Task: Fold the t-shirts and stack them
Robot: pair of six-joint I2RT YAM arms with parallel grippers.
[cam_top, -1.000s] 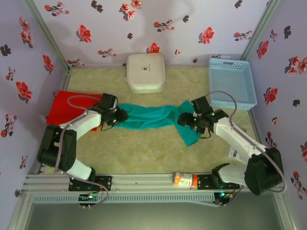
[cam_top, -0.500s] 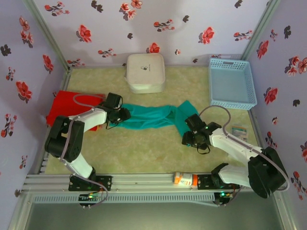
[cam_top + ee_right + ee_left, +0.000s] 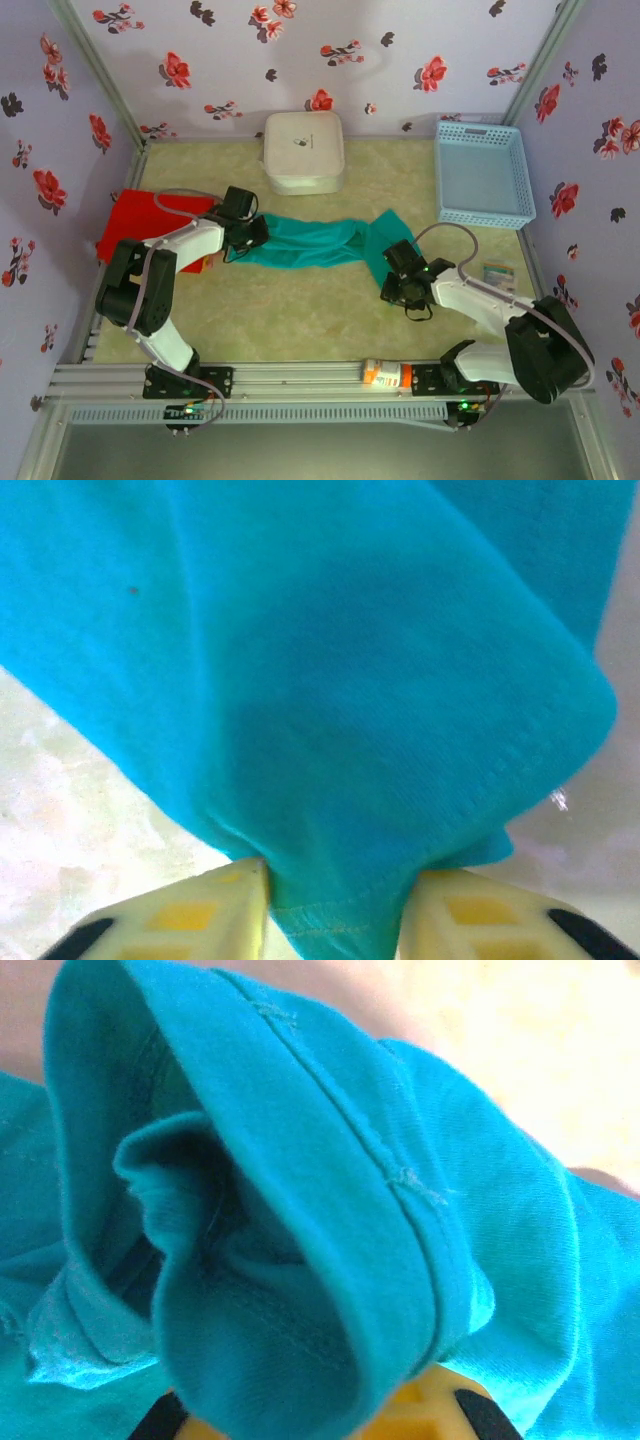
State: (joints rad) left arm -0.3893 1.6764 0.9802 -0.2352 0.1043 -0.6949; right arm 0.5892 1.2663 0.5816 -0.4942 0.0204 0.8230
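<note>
i see the left gripper pinched tight on the bunched left end of the teal t-shirt, which is stretched across mid-table. the right gripper is closing on a hemmed fold at its right end. the red t-shirt lies far left.

T-shirt centre; second t-shirt left of it; box behind; basket back right.
</note>
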